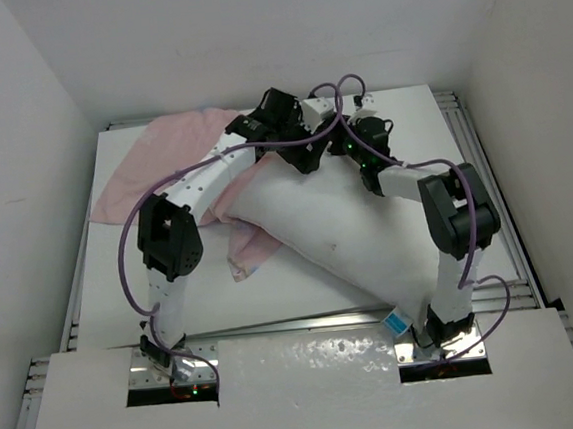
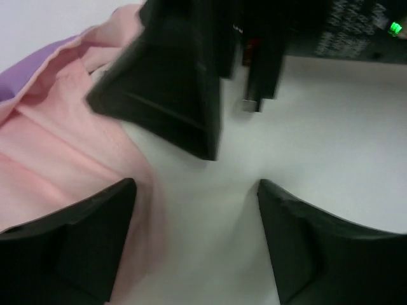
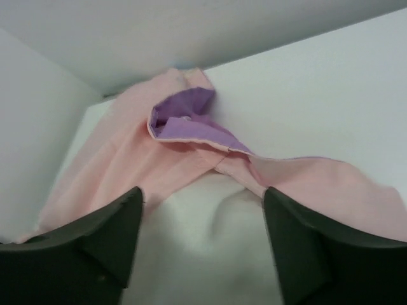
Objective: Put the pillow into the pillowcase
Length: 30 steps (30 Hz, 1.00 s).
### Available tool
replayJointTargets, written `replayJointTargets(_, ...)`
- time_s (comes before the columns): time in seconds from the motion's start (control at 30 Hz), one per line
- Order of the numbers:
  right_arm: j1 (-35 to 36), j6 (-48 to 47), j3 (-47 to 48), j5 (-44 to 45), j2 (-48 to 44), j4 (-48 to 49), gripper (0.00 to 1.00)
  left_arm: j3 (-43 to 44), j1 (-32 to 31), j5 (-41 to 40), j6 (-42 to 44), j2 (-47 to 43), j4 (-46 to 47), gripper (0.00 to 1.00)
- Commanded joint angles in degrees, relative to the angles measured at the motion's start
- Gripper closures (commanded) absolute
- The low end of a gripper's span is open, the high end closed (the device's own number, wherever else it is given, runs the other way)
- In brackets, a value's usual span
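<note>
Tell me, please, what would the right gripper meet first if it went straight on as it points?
Probably the pillow, white just ahead of the right gripper; the pillowcase starts just beyond it, though depth is unclear.

Right tool [image 3: 202, 197] crowds left tool [image 2: 194, 190] above the pillow [image 1: 358, 233].

i work in what looks like a robot lab test cell: plain white walls [image 1: 20, 147] box in a white counter [image 1: 107, 290] edged with aluminium rails [image 1: 509, 235]. my left arm [image 1: 173, 239] and right arm [image 1: 457, 210], trailing purple cables [image 1: 121, 259], are bolted at its near edge.
</note>
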Motion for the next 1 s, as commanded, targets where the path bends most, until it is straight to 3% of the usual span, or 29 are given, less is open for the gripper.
replayJointTargets(0.0, -1.09, -15.11, 3.78, -0.26, -6.68, -12.73, 0.18, 8.91, -0.39, -2.9, -2.18, 0.33, -4.6, 0.19)
replayJointTargets(0.1, -1.53, -26.89, 6.5, -0.8, -12.31, -26.98, 0.08, 6.75, 1.71, -4.39, -1.66, -6.77, -1.82, 0.0)
replayJointTargets(0.2, -1.62, -33.15, 8.0, -0.53, -16.44, -35.97, 0.01, 1.47, 2.95, -8.77, 0.19, -16.09, 1.28, 0.0)
replayJointTargets(0.33, -1.62, -35.36, 10.2, -1.67, -18.73, -43.65, 0.01, -1.42, 5.57, -11.51, -0.42, -22.33, -3.47, 0.0)
replayJointTargets(0.47, -1.62, -35.53, 8.19, -6.75, -23.55, -46.1, 0.04, -18.08, 10.85, -11.87, -1.56, -32.79, -3.82, 0.0)
replayJointTargets(0.5, -1.09, -36.23, 7.92, -8.78, -24.44, -46.9, 0.14, -21.79, 12.43, -11.34, -1.57, -34.38, -3.73, 0.02)
replayJointTargets(0.53, -0.31, -37.28, 7.83, -9.58, -25.23, -48.39, 0.32, -25.31, 14.53, -10.9, -0.7, -37.7, -3.65, 0.12)
replayJointTargets(0.57, 2.66, -39.99, 8.09, -7.06, -26.54, -51.62, 0.91, -32.57, 14.81, -11.68, 1.92, -39.12, -3.38, 0.46)
replayJointTargets(0.6, 4.95, -42.02, 7.92, -4.34, -26.99, -52.7, 1.0, -36.29, 14.9, -13.25, 2.82, -40.18, -3.03, 0.61)
replayJointTargets(0.63, 7.5, -48.39, 6.87, -1.44, -27.52, -53.49, 0.82, -42.34, 14.9, -14.66, 4.22, -41.58, -2.16, 0.78)
replayJointTargets(0.7, 15.67, -54.57, 5.55, 5.33, -28.22, -55.08, 0.46, -46.77, 14.9, -18.09, 4.59, -41.77, -0.84, 0.79)
replayJointTargets(0.73, 17.87, -57.22, 4.85, 7.27, -28.49, -55.08, 0.37, -49.49, 14.9, -18.71, 3.54, -41.34, 0.04, 0.76)
replayJointTargets(0.77, 20.94, -57.24, 2.66, 8.77, -29.53, -53.08, 0.22, -50.39, 14.9, -18.89, 3.18, -40.99, 1.96, 0.67)
replayJointTargets(0.87, 24.56, -55.83, -4.11, 10.71, -32.0, -46.68, 0.01, -51.62, 14.9, -18.72, 1.16, -39.32, 4.52, 0.47)
replayJointTargets(0.97, 27.73, -57.15, -10.09, 17.11, -34.55, -41.57, 0.01, -51.27, 14.9, -19.59, -1.3, -36.6, 6.81, 0.41)
